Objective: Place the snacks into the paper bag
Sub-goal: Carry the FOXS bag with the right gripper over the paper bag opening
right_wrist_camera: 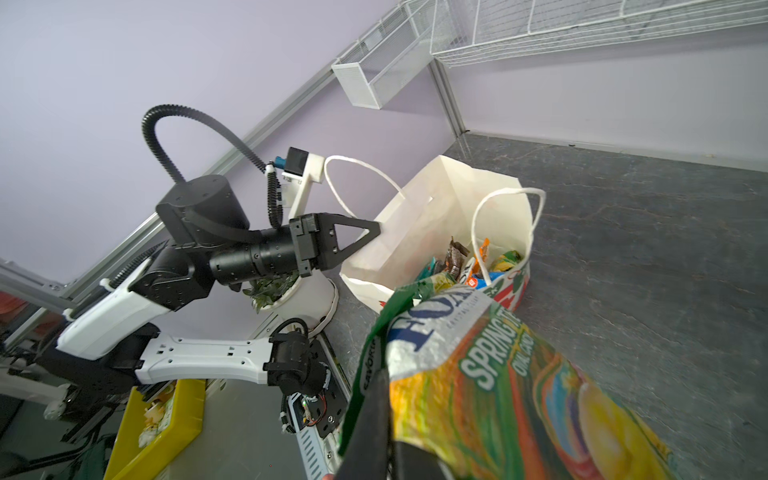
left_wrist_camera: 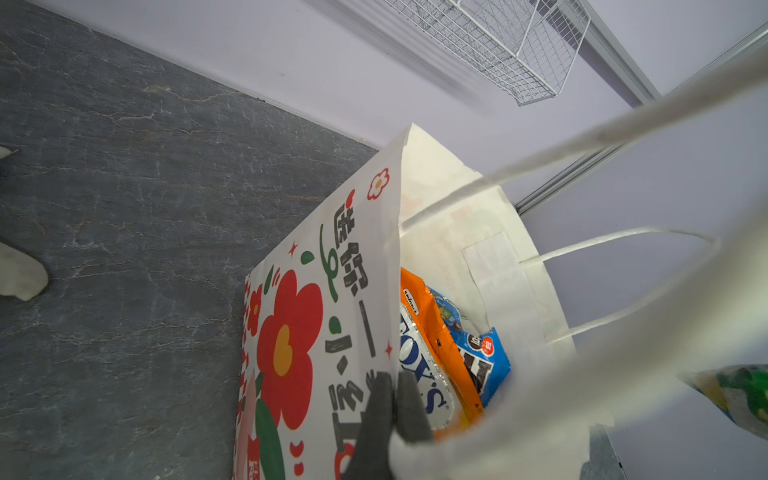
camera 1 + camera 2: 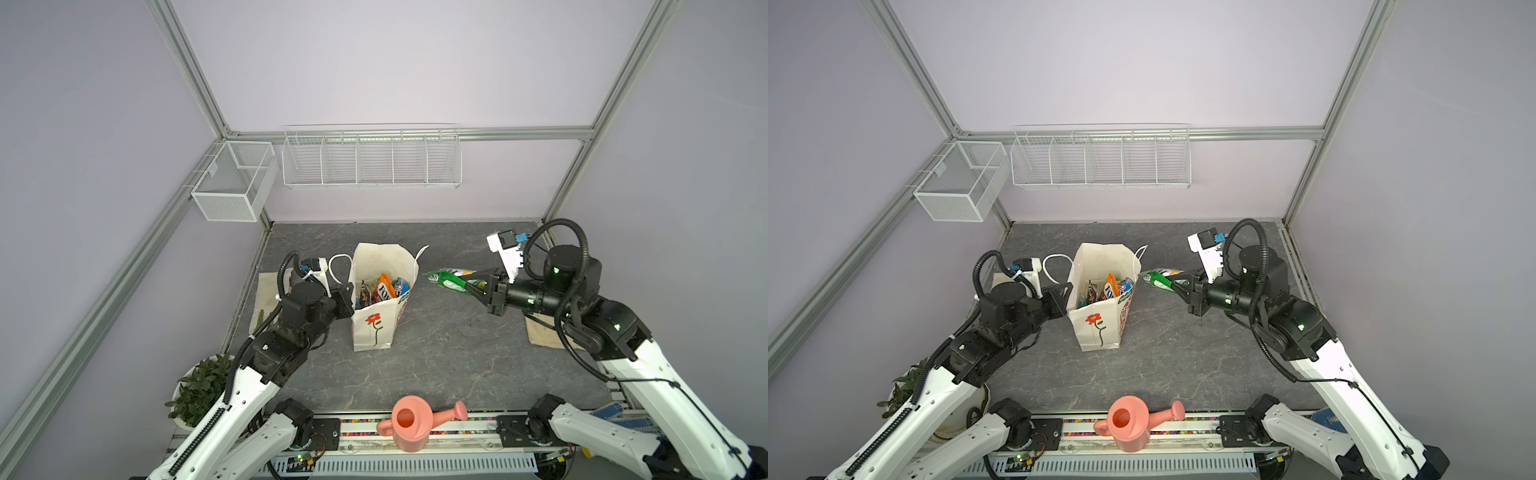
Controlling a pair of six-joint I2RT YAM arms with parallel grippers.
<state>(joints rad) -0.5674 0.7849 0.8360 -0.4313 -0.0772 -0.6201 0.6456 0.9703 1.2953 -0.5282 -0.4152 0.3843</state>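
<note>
The cream paper bag [image 3: 374, 328] [image 3: 1096, 328] with a red flower stands upright and open mid-table. My left gripper [image 3: 347, 297] [image 2: 392, 399] is shut on the bag's left rim, one finger outside the wall and one inside. Inside lie an orange FOX'S packet [image 2: 440, 345] [image 3: 384, 286], a blue M&M's pack [image 2: 486, 361] and several other snacks. To the right of the bag's rim, my right gripper [image 3: 478, 286] [image 1: 386, 399] is shut on a green-yellow FOX'S packet [image 3: 446, 280] [image 3: 1158, 279] [image 1: 498, 374] and holds it in the air. The packet points at the bag opening.
A pink watering can [image 3: 409, 424] stands at the front edge. A potted plant [image 3: 199, 386] sits front left. Beige cloth pieces lie on the left [image 3: 266, 299] and under the right arm [image 3: 540, 330]. White wire baskets [image 3: 370, 158] hang on the back wall.
</note>
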